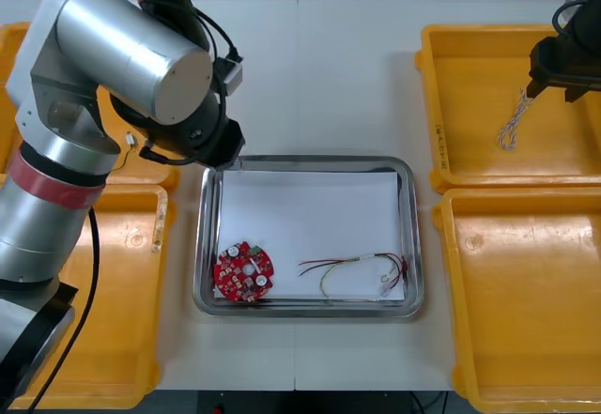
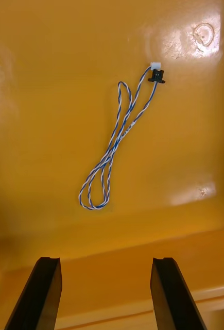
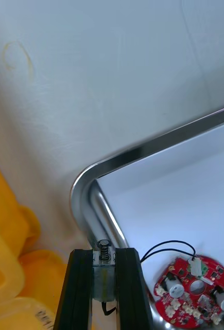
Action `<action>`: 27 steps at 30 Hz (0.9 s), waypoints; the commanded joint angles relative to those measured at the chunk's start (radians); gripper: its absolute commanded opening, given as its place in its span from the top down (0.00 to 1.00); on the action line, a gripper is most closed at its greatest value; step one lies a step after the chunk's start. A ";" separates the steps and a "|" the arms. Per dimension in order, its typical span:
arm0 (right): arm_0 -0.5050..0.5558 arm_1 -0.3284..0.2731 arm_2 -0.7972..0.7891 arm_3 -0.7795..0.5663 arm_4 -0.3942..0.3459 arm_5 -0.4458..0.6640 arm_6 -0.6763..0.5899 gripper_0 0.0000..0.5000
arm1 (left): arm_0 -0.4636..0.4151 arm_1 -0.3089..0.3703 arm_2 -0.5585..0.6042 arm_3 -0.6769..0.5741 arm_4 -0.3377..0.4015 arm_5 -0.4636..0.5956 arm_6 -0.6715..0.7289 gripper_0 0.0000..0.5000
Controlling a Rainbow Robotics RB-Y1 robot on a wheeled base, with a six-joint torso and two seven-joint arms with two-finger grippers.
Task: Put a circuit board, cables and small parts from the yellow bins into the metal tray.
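**A:** Where is the part (image 3: 102,273) held?

**B:** It is pinched between the fingers (image 3: 80,289) of the left gripper (image 3: 104,255). It is held right above the rounded corner of the tray (image 3: 142,149), over the rim rather than inside. The board (image 1: 244,270) and the red-yellow cable (image 1: 362,268) are already laid on the white lining.

**A:** What is risked there?

**B:** If the part is let go here, the rim is likely to be struck. The part may then be bounced onto the bench (image 1: 357,57) or lost in the gap beside the left bin (image 3: 9,227). It is judged that the part needs to be carried further in before release, though not so far that it is dropped onto the board.

**A:** And the other side?

**B:** The right gripper (image 2: 105,294) is held over the far right bin (image 1: 470,57), its fingers spread with nothing between them. The blue-white cable (image 2: 119,144) is laid flat on the bin floor, well apart from them. Being thin, it may be missed by a closing grip. It may also be caught by one loop only, so that the connector end is left dangling and snagged on the bin wall.
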 commanded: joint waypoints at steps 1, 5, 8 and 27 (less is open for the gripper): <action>-0.067 0.006 -0.045 0.015 0.024 -0.033 -0.052 0.00 | 0.035 -0.019 -0.067 -0.038 -0.016 -0.052 0.157 1.00; -0.066 0.006 -0.040 0.017 0.030 -0.046 -0.132 0.00 | 0.053 -0.019 -0.110 -0.038 -0.042 -0.081 0.167 1.00; -0.075 0.006 -0.039 0.048 0.032 -0.061 -0.186 0.00 | 0.071 -0.019 -0.146 -0.036 -0.065 -0.108 0.176 1.00; -0.119 0.006 -0.042 0.241 0.061 -0.268 -0.339 0.00 | 0.131 -0.019 -0.265 0.071 -0.128 -0.299 0.225 1.00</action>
